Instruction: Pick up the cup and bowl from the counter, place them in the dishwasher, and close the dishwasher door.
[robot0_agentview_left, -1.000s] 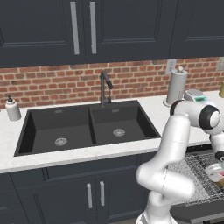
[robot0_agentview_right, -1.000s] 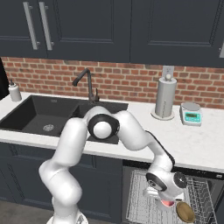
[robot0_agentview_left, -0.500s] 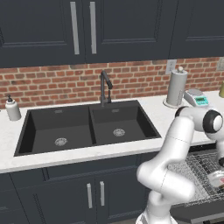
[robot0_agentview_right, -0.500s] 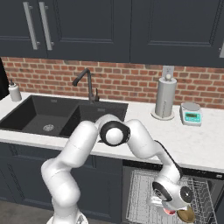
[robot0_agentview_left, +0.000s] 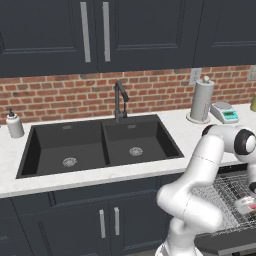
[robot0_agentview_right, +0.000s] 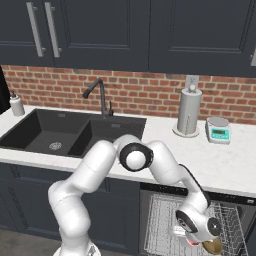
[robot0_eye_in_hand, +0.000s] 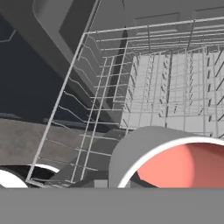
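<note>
We hold the cup (robot0_eye_in_hand: 175, 159) in our hand (robot0_agentview_right: 192, 239) over the dishwasher (robot0_agentview_right: 165, 215) rack, the bowl (robot0_agentview_right: 212, 246) looks already in, and the door still needs shutting.

arm bent low, claw (robot0_agentview_right: 196, 242) pointing down

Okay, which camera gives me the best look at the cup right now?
The hand view: the cup sits large and close, its grey wall and red inside clear against the wire rack. The left base view shows it small at the frame's edge, and the right base view shows a red sliver under the gripper.
</note>
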